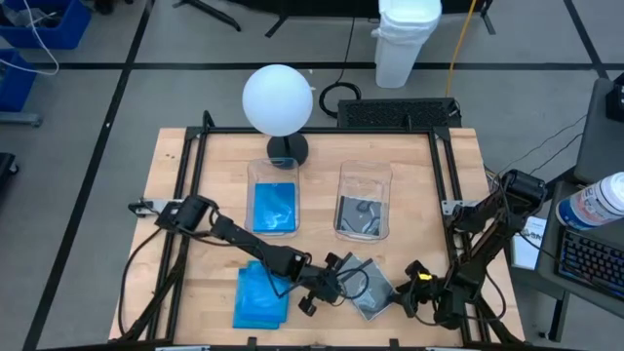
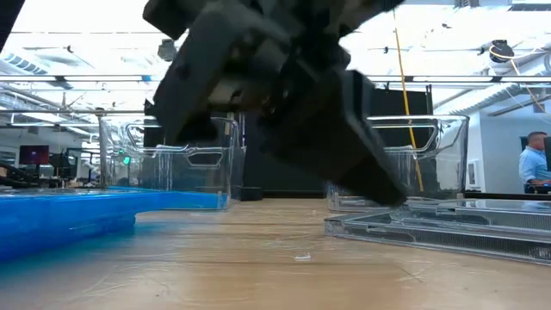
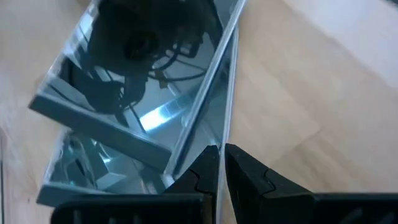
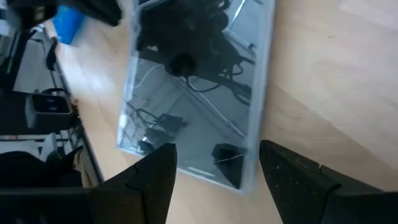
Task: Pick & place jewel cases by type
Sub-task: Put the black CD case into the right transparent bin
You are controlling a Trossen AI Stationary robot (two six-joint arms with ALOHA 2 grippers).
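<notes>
- Left gripper (image 1: 327,283) sits low at the table's (image 1: 419,166) near edge — fingers (image 3: 245,180) pressed almost together, pinching the thin edge of the lower clear case (image 3: 149,81) in a small stack of clear jewel cases (image 1: 369,286).
- Right gripper (image 1: 414,292) waits just beside that stack, fingers (image 4: 298,180) spread, holding nothing.
- Clear cases: grey-clear, glossy, lying flat, long axis skewed across the table.
- Blue cases (image 1: 261,295) stacked flat to the left arm's side.
- Two tubs farther back — left tub (image 1: 274,200) holds blue, right tub (image 1: 364,203) holds clear; bare wood lies between stacks and tubs.
</notes>
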